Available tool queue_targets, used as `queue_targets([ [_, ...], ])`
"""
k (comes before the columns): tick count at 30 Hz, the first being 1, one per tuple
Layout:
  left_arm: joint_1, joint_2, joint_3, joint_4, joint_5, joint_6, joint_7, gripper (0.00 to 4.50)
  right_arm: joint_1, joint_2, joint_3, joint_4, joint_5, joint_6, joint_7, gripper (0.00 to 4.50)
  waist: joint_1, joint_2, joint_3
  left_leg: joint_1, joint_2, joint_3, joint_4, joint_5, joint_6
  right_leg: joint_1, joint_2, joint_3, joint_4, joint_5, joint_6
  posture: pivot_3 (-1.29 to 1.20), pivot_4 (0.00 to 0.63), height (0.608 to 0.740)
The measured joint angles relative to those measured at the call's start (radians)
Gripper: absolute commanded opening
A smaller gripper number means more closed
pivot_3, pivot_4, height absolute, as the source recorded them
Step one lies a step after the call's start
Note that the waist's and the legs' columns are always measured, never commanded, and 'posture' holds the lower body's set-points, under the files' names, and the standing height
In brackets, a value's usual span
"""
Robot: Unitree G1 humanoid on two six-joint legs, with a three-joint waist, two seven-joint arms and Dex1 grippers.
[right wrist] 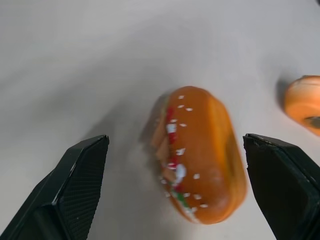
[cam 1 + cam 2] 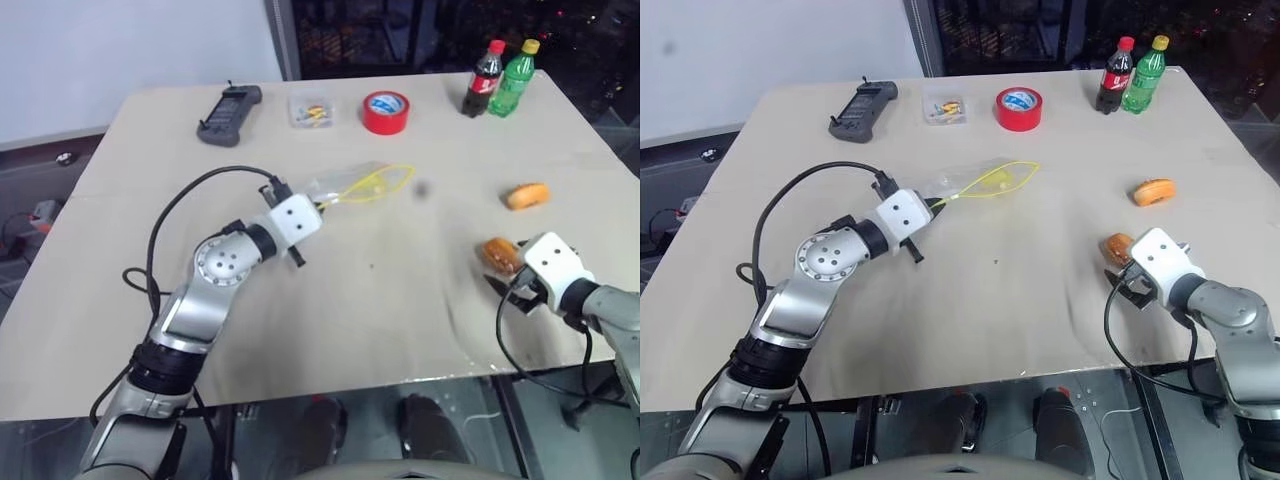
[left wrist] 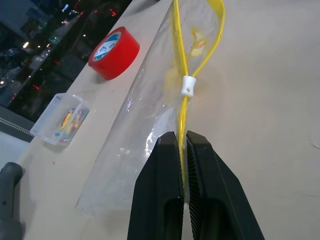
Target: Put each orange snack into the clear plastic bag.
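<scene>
Glossy oval orange snack [image 1: 197, 155], wide-spread right gripper [image 1: 177, 192]

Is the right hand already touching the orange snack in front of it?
Apart. In the right wrist view, the right hand stands open, and bare table shows between each finger and the near orange snack lying between them.

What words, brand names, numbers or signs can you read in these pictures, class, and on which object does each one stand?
None can be read for certain.
Dark cola bottle: red label, lettering too small.
Green bottle: label blurred.
Red tape roll: blue and white inner mark, illegible.
Small clear box: coloured contents, no legible text.
Black handheld device: no readable markings.
</scene>
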Motion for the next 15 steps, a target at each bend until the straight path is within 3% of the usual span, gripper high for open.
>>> queue_targets([
  [15, 0.000, -0.003, 0.001, 0.001, -0.002, 0.000, -0.012, 0.00, -0.139, 0.083, -0.068, 0.260, 0.138, -0.026, -0.035, 4.42, -0.001, 0.000, 0.000, 0.001, 0.000, -0.001, 0.000, 0.000, 0.000, 0.002, 0.000, 0.000, 0.000, 0.000, 0.000, 0.00, 0.150, 0.740],
])
